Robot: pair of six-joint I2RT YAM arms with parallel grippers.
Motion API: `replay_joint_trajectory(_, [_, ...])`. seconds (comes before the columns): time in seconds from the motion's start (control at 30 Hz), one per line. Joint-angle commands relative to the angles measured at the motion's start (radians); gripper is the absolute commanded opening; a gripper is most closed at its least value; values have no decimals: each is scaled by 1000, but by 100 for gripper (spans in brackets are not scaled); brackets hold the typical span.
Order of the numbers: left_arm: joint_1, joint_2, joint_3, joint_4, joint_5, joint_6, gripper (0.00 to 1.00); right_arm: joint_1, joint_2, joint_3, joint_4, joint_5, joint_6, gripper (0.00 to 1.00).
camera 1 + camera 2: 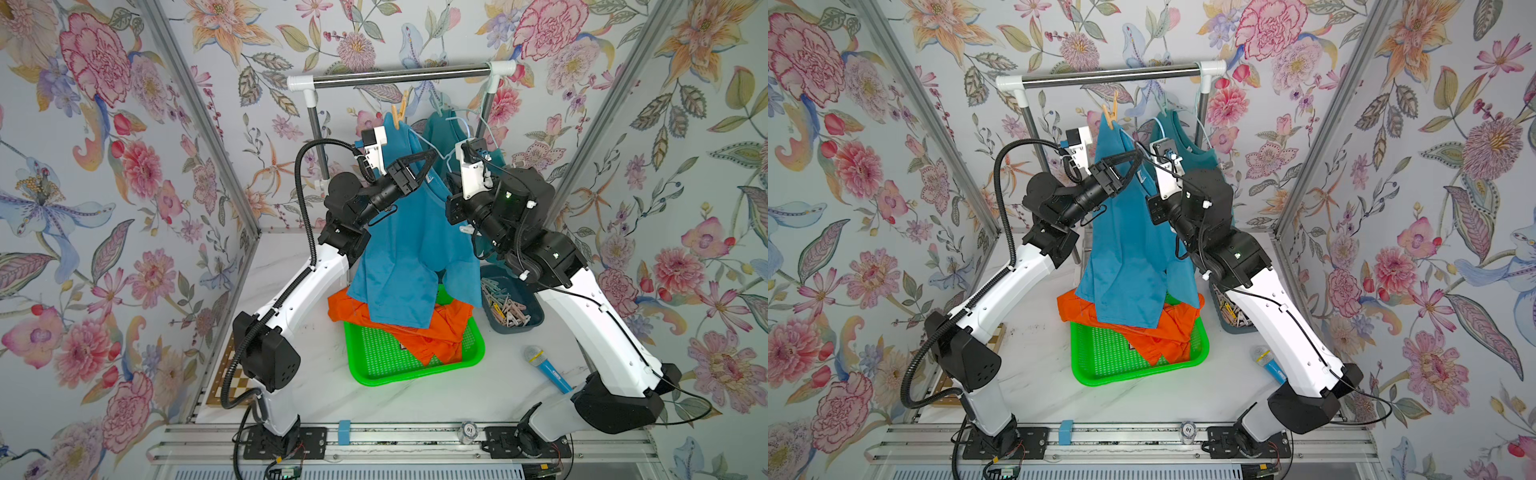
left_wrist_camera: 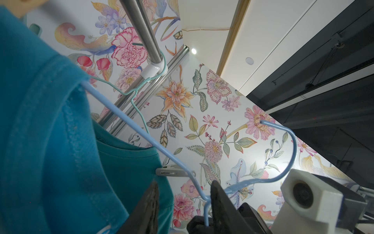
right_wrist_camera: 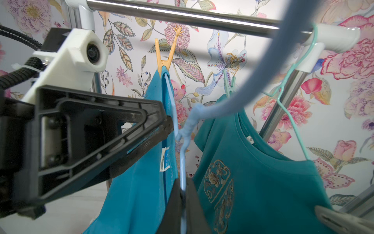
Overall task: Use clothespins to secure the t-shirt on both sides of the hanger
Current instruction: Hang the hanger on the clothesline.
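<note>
Clipped over the upper shoulder of the blue t-shirt [image 1: 407,249], pinching knit cloth onto the wire beneath: one orange-yellow plastic clothespin [image 1: 401,110], V-legged with a bare metal spring. Heaped elsewhere: many more clothespins [image 1: 505,307], pale pink, beige and blue, in a slate-blue bin [image 1: 537,320] at 4 o'clock of the shirt, well apart from both grippers and partly under the right forearm. Threaded through the collar: a thin light-blue coated-wire hanger [image 2: 141,131], hook in open air, off the steel rail [image 1: 399,77]. Right gripper [image 3: 183,194] pressed together on the hanger's wire near its twisted neck. Left gripper [image 2: 185,186] with jaws apart, straddling the same wire by the collar; at its 11 o'clock in both top views, near but not touching, the orange clothespin. Just behind at 1 o'clock: a teal shirt [image 3: 263,182] on a mint hanger [image 3: 291,126] hooked on the rail. Below, draped over an orange garment [image 1: 415,332] in a green mesh basket [image 1: 386,353]: the blue hem. At 5 o'clock of the bin: a toy microphone [image 1: 544,365] on the marble-look table [image 1: 316,382].
</note>
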Motion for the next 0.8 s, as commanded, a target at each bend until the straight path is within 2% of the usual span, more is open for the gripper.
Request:
replay_joint_trajectory(0.0, [-20, 38, 81, 13, 14, -16, 37, 13, -22, -16, 80, -12, 7, 0])
replay_joint_trajectory(0.23, [-36, 57, 95, 96, 22, -76, 24, 15, -3, -17, 79, -16, 18, 0])
replay_joint_trajectory(0.33, [-38, 61, 91, 108, 20, -92, 2, 17, 4, -16, 79, -21, 24, 0])
replay_joint_trajectory(0.43, [-39, 67, 99, 116, 12, -108, 0, 23, 3, -24, 85, -22, 26, 1])
replay_joint_trajectory(0.5, [-39, 79, 114, 128, 9, -123, 0, 30, -6, -42, 103, -20, 26, 7])
replay_joint_trajectory(0.57, [-38, 98, 134, 151, 7, -153, 0, 36, -25, -71, 136, -19, 25, 9])
replay_joint_trajectory(0.6, [-39, 108, 141, 163, 7, -170, 0, 37, -34, -85, 149, -22, 24, 13])
replay_joint_trajectory(0.67, [-37, 125, 147, 205, 2, -212, 0, 38, -60, -118, 181, -29, 32, 40])
replay_joint_trajectory(0.7, [-36, 137, 149, 231, -3, -239, 0, 39, -83, -144, 204, -35, 35, 51])
replay_joint_trajectory(0.77, [-30, 168, 163, 289, -17, -292, 0, 37, -131, -194, 241, -42, 50, 62])
